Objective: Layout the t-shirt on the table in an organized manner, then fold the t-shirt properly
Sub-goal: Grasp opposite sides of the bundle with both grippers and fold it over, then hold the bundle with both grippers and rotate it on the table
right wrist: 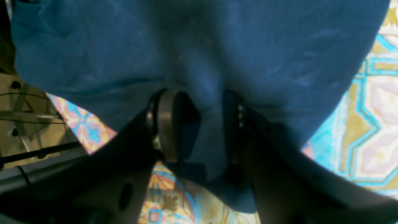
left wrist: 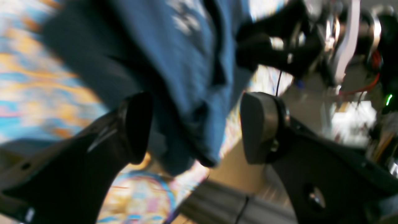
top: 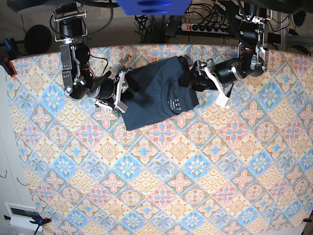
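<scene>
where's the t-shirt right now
In the base view the t-shirt lies bunched near the table's far edge, between the right tool and left tool.

- It looked like a robotics lab or test room, not a home.
- Two black robot arms [top: 73,63] stood mounted at the far edge of the surface [top: 161,186], which wore a cloth of pastel floral tiles.
- Behind them a power strip [top: 208,25] lay on the floor among tangled black cables [top: 161,22].
- Small clamps [top: 7,63] pinned the cloth at its corners.
- The left wrist view, though blurred, showed red wiring [left wrist: 370,84] and a green indicator light [left wrist: 388,99] among metal gear.
</scene>
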Robot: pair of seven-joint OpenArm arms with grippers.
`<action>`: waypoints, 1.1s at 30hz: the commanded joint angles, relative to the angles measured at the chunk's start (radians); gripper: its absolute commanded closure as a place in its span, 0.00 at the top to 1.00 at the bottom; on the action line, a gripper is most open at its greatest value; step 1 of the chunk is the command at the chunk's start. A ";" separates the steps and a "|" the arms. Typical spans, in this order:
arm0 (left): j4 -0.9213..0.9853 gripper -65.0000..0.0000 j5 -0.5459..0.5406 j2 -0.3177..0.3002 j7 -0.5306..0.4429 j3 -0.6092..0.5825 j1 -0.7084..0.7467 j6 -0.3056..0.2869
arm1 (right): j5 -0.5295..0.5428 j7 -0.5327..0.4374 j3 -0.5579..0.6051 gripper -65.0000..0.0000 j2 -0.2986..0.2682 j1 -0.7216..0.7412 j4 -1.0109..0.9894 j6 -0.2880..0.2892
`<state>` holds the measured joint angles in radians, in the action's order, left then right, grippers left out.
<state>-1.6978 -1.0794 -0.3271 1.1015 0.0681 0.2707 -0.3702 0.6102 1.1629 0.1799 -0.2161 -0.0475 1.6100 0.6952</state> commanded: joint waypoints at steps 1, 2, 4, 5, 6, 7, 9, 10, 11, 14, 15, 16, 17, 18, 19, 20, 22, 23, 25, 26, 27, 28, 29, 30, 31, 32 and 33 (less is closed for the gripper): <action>0.012 0.67 -0.020 0.006 -0.007 0.006 -0.023 -0.006 | 0.020 -0.019 -0.003 0.33 -0.004 0.016 0.016 0.003; 0.037 0.67 -0.020 0.019 -0.004 0.008 -0.041 -0.006 | 0.020 -0.019 -0.003 0.33 -0.004 0.016 0.016 0.003; 0.101 0.67 -0.020 0.044 -0.004 0.008 -0.073 -0.006 | 0.020 -0.019 -0.003 0.33 -0.004 0.016 0.016 0.003; 0.130 0.67 -0.020 0.053 -0.004 0.005 -0.087 -0.006 | 0.020 -0.019 -0.003 0.33 -0.004 0.016 0.016 0.003; 0.156 0.67 -0.020 0.069 -0.004 0.005 -0.100 -0.006 | 0.020 -0.019 -0.003 0.33 -0.004 0.016 0.016 0.003; 0.178 0.67 -0.020 0.085 -0.004 0.005 -0.113 -0.006 | 0.020 -0.019 -0.003 0.33 -0.004 0.016 0.016 0.003; 0.193 0.67 -0.020 0.104 -0.004 0.005 -0.133 -0.006 | 0.020 -0.019 -0.003 0.33 -0.004 0.016 0.016 0.003; 0.195 0.67 -0.020 0.112 -0.004 0.005 -0.139 -0.006 | 0.020 -0.019 -0.003 0.33 -0.004 0.016 0.016 0.003; 0.195 0.67 -0.026 0.125 -0.004 0.005 -0.146 -0.006 | 0.020 -0.019 -0.003 0.33 -0.004 0.016 0.016 0.003; 0.199 0.67 -0.061 0.142 -0.002 0.005 -0.155 -0.006 | 0.020 -0.019 -0.003 0.33 -0.004 0.016 0.016 0.003; 0.199 0.67 -0.071 0.144 -0.002 0.005 -0.156 -0.006 | 0.020 -0.019 -0.003 0.33 -0.004 0.016 0.016 0.003; 0.199 0.67 -0.077 0.144 -0.002 0.005 -0.156 -0.006 | 0.020 -0.019 -0.003 0.33 -0.004 0.016 0.016 0.003; 0.199 0.67 -0.086 0.144 -0.002 0.005 -0.156 -0.006 | 0.020 -0.019 -0.003 0.33 -0.004 0.016 0.016 0.003; 0.199 0.67 -0.097 0.144 -0.002 0.006 -0.156 -0.006 | 0.020 -0.019 -0.003 0.33 -0.004 0.016 0.016 0.003; 0.199 0.67 -0.114 0.144 0.001 0.006 -0.156 -0.006 | 0.020 -0.019 -0.003 0.33 -0.004 0.016 0.016 0.003; 0.199 0.67 -0.132 0.139 0.013 0.009 -0.156 -0.006 | 0.020 -0.019 -0.003 0.33 -0.004 0.016 0.016 0.003; 0.199 0.67 -0.143 0.138 0.018 0.011 -0.155 -0.006 | 0.020 -0.019 -0.003 0.33 -0.004 0.016 0.016 0.003; 0.199 0.67 -0.137 0.138 0.016 0.011 -0.155 -0.005 | 0.020 -0.019 -0.003 0.33 -0.004 0.016 0.016 0.003; 0.216 0.67 -0.123 0.142 0.016 0.011 -0.158 -0.005 | 0.020 -0.019 -0.003 0.33 -0.004 0.016 0.016 0.003; 0.235 0.67 -0.117 0.144 0.016 0.011 -0.173 -0.005 | 0.020 -0.019 -0.003 0.33 -0.004 0.016 0.016 0.003; 0.255 0.67 -0.115 0.145 0.016 0.005 -0.192 -0.005 | 0.020 -0.019 -0.003 0.33 -0.004 0.016 0.016 0.003; 0.284 0.67 -0.115 0.147 0.016 0.003 -0.207 -0.005 | 0.020 -0.019 -0.003 0.33 -0.004 0.016 0.016 0.003; 0.308 0.65 -0.115 0.158 0.016 0.003 -0.221 -0.005 | 0.020 -0.019 -0.003 0.33 -0.004 0.016 0.016 0.003; 0.330 0.62 -0.115 0.165 0.016 0.003 -0.235 -0.005 | 0.020 -0.019 -0.003 0.33 -0.004 0.016 0.016 0.003; 0.347 0.57 -0.115 0.171 0.016 0.005 -0.251 -0.006 | 0.020 -0.019 -0.003 0.33 -0.004 0.016 0.016 0.003; 0.350 0.47 -0.115 0.174 0.016 0.005 -0.267 -0.008 | 0.020 -0.019 -0.003 0.33 -0.004 0.016 0.016 0.003; 0.348 0.36 -0.117 0.178 0.016 0.008 -0.274 -0.008 | 0.020 -0.019 -0.003 0.33 -0.004 0.016 0.016 0.003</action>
<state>-1.3315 -1.1687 -0.1471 1.1240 0.0719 0.0124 -0.3660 0.6125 1.1629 0.1806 -0.2161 -0.0471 1.6100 0.6952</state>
